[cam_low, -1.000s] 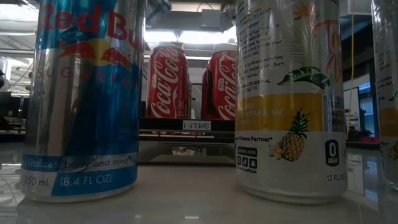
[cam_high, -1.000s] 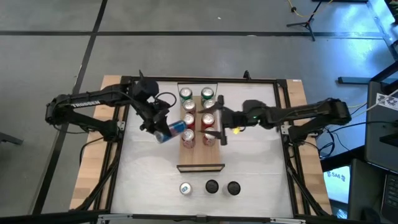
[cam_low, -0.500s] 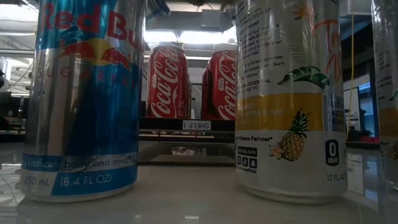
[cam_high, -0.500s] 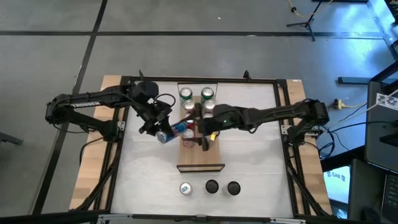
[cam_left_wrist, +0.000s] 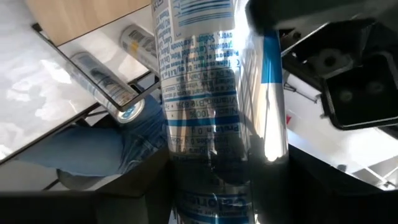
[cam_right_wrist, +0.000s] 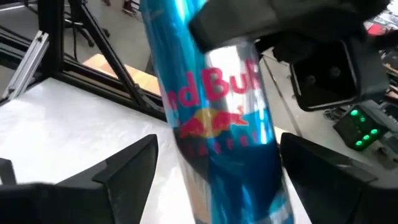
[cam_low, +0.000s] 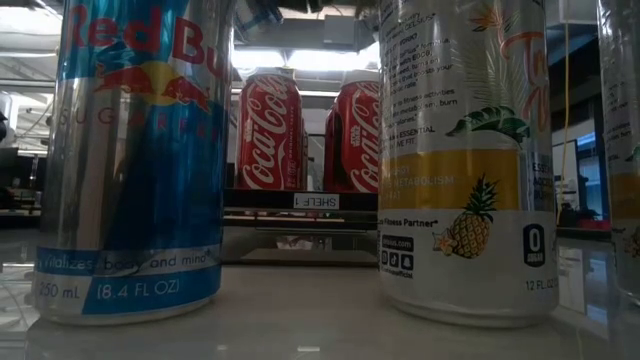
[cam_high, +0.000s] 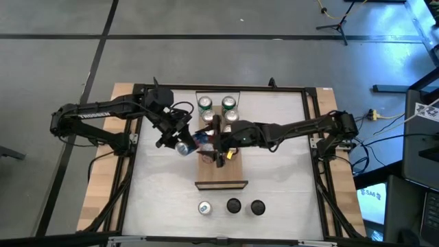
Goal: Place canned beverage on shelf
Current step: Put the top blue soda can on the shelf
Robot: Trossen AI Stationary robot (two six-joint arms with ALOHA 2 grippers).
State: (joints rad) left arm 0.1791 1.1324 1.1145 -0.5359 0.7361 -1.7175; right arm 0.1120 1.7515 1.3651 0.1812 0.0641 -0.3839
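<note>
Blue and silver, the slim can (cam_high: 193,143) hung tilted over the left edge of the shelf (cam_high: 221,182) in the high view, pinched in the left gripper (cam_high: 180,139) while the right gripper (cam_high: 221,148) reached across the plank to it, likely for a handover. From table height, two red cola cans (cam_low: 268,132) showed between a parked blue can (cam_low: 135,160) and a pineapple can (cam_low: 464,160) near the front edge. The left wrist view had that arm's fingers clamped on the can's barrel, and the right wrist view showed its fingers (cam_right_wrist: 127,168) spread either side without touching, so I judged it about to close.
</note>
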